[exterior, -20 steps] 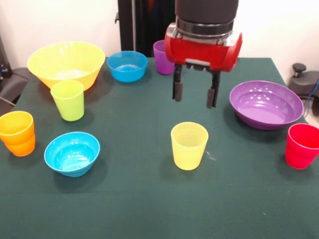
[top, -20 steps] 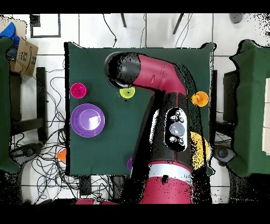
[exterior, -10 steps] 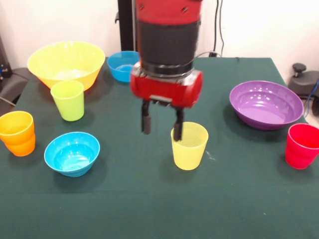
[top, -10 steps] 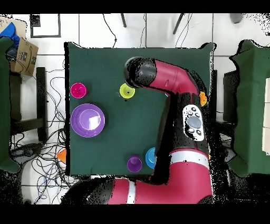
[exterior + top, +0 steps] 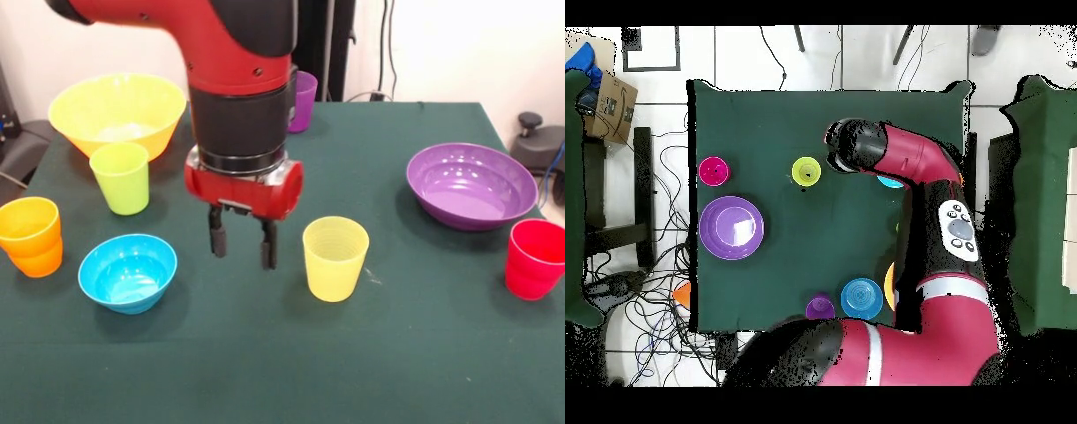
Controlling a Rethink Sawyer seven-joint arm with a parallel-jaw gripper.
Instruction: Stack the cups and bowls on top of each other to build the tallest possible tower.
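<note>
Moved: gripper (image 5: 241,247) has swung from above the yellow cup (image 5: 335,258) toward the near blue bowl (image 5: 127,272); it hangs between them.
Jaws: parted, empty.
Handling: I judge the cup light, slick, stiff; grip across the rim.

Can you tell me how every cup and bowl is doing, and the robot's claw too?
gripper: open, empty, above the table
yellow cup: upright, empty
lime green cup: upright, empty
orange cup: upright
red cup: upright
purple cup: upright
near blue bowl: upright, empty
purple bowl: upright, empty
large yellow bowl: upright, empty
</note>
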